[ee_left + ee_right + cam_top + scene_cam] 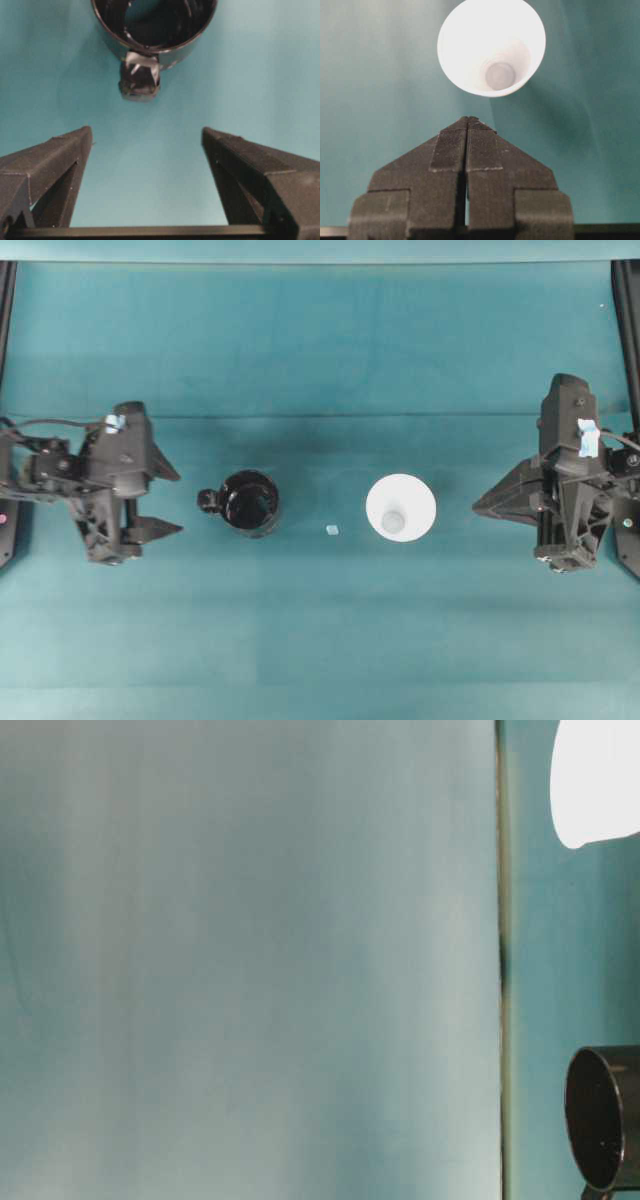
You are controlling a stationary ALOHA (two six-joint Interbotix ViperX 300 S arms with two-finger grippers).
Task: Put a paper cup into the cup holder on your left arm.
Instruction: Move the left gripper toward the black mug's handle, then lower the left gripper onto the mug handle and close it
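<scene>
The black cup holder (pixel 250 503) stands upright left of centre, its stubby side tab (pixel 207 501) pointing left. My left gripper (pixel 172 502) is open just left of that tab, empty and not touching it. In the left wrist view the cup holder (pixel 155 30) and the tab (pixel 140 82) lie ahead of the spread fingers (pixel 65 155). The white paper cup (pixel 400 507) stands upright right of centre. My right gripper (pixel 478 508) is shut and empty, a short gap right of the cup. The right wrist view looks into the paper cup (pixel 491 47) beyond the closed fingertips (pixel 470 121).
A tiny pale scrap (pixel 332 530) lies on the teal table (pixel 320 630) between holder and cup. A seam in the cloth runs across behind both arms. The table-level view is mostly a blurred pale surface, with the holder (pixel 605 1130) and cup (pixel 597 780) at its right edge.
</scene>
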